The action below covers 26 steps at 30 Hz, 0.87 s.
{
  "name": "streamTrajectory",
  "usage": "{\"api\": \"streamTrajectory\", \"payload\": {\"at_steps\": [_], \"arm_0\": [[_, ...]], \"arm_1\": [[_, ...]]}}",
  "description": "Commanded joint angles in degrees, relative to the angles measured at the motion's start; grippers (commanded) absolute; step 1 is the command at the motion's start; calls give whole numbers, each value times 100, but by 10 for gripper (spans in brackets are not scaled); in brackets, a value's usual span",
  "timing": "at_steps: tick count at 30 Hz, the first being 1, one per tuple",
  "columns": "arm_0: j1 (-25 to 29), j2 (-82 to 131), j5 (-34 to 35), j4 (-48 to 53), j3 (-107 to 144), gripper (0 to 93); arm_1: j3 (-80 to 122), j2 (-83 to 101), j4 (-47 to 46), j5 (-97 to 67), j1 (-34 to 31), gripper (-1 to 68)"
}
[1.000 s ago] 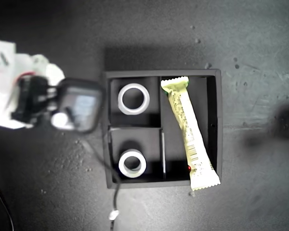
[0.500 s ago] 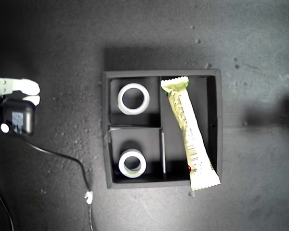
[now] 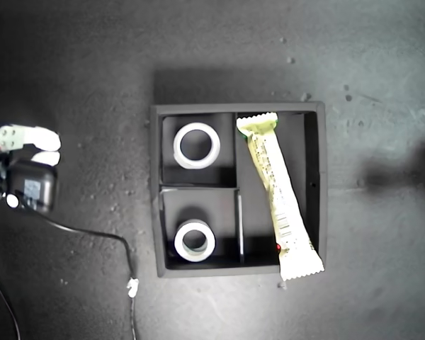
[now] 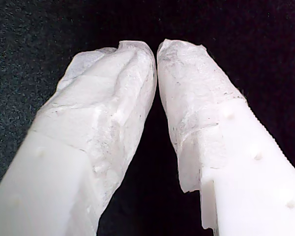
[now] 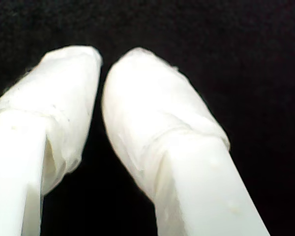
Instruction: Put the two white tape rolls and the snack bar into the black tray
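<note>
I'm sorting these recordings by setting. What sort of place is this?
Probably a lab or hobby workbench set up for robot practice: a dark, speckled tabletop, a divided black tray holding sorted items, and an arm with a trailing cable at the exterior view's left edge.

Exterior view looks straight down; wrist views close-up.

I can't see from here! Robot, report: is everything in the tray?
Both pincers shut, empty. Two white ring-shaped tape rolls in square black tray; yellow-green wrapped snack bar in, one end overhanging wall. Nothing blocking.
</note>
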Motion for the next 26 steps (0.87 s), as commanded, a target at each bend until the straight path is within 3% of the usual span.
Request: {"api": "streamTrajectory", "payload": {"at_steps": [1, 3, 8, 26], "arm_0": [[308, 290, -879, 527, 334, 1], [606, 229, -1046, 545, 334, 1], [861, 290, 404, 536, 334, 2], [870, 290, 510, 536, 334, 2]], "arm_1": [[62, 44, 9, -1011, 9, 1], [62, 35, 9, -1055, 9, 1], [62, 44, 9, -1055, -35, 1], [62, 44, 9, -1055, -35, 1]]}}
